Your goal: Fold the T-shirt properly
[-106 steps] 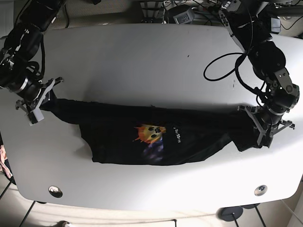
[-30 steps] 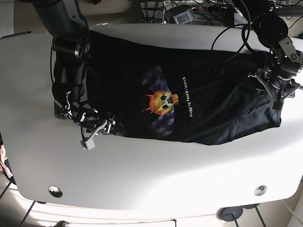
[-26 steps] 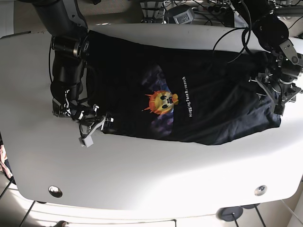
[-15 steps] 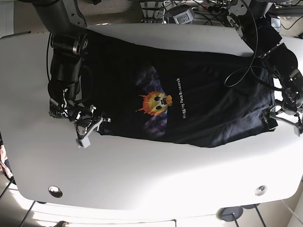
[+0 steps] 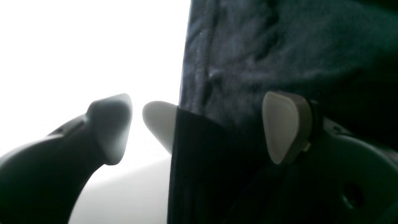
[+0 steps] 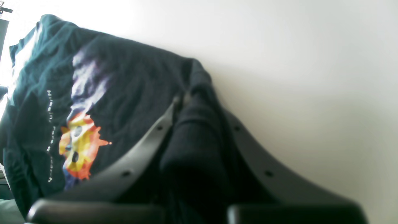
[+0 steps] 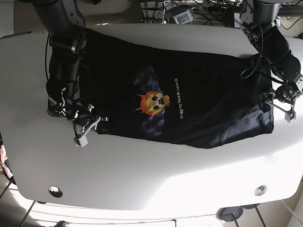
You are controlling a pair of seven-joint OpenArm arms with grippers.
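Base view shows the black cotton T-shirt with the orange-and-yellow face print (image 7: pixel 156 101) spread print-up across the white rounded table (image 7: pixel 156 179), lying crosswise, one end under the arm on that view's left and the other end reaching the arm on its right; the cloth looks mostly flat, with ripples near both ends. The right gripper (image 7: pixel 87 126) sits at the shirt's near corner on that view's left; its wrist view shows a bunched fold of the dark cloth caught between the two grey fingers (image 6: pixel 146 137), so it is clamped on the fabric. The left gripper (image 5: pixel 199 130) is at the opposite end; its wrist view shows the pale fingertips (image 5: pixel 284 130) set well apart, one over the cloth and one off its edge above the bright table, so the claw stands wide with the shirt's hemmed edge between the tips but not pinched. Judged from the drape, the shirt is light, limp and quite unable to hold a shape; it should slide easily over the smooth tabletop and sag wherever it is not supported; a pinch through a single layer may slip, so the firmer holds are the stitched hem, the sleeve seams or a doubled corner, taken at two matching points so the edge lifts level.
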